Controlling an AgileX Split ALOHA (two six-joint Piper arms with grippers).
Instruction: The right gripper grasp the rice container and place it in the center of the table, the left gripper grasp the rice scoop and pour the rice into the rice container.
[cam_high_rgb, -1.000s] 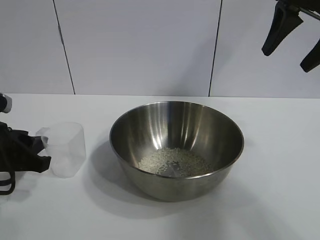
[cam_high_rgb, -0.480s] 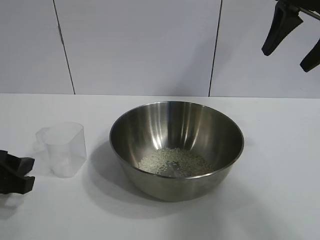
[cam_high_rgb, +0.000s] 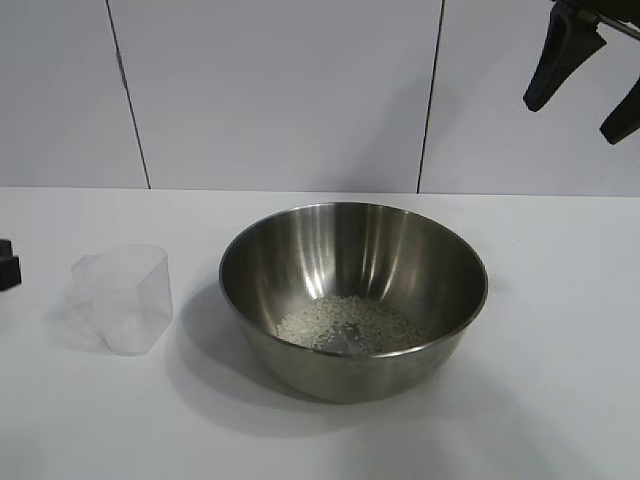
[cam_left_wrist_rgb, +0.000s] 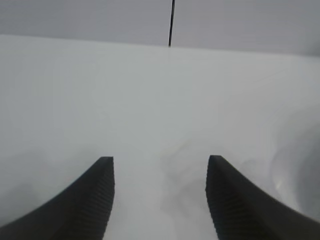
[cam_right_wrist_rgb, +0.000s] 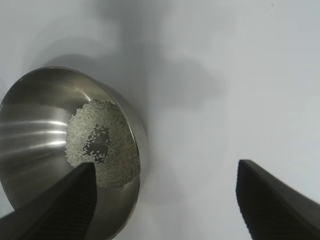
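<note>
Rice (cam_high_rgb: 345, 325) sits in rice container (cam_high_rgb: 353, 290); rice scoop (cam_high_rgb: 125, 298) stands empty beside it. Left gripper (cam_left_wrist_rgb: 159, 200) released, holding nothing; withdraw clear of scoop. Right gripper (cam_high_rgb: 585, 75) parked high, fingers apart.

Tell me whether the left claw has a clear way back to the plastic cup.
Probably yes. The cup stands upright and alone on the table, the bowl off to its other side. The left claw is open, with nothing between.

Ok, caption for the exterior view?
Rice lies in the bowl, empty scoop upright beside it, right gripper open overhead.
</note>
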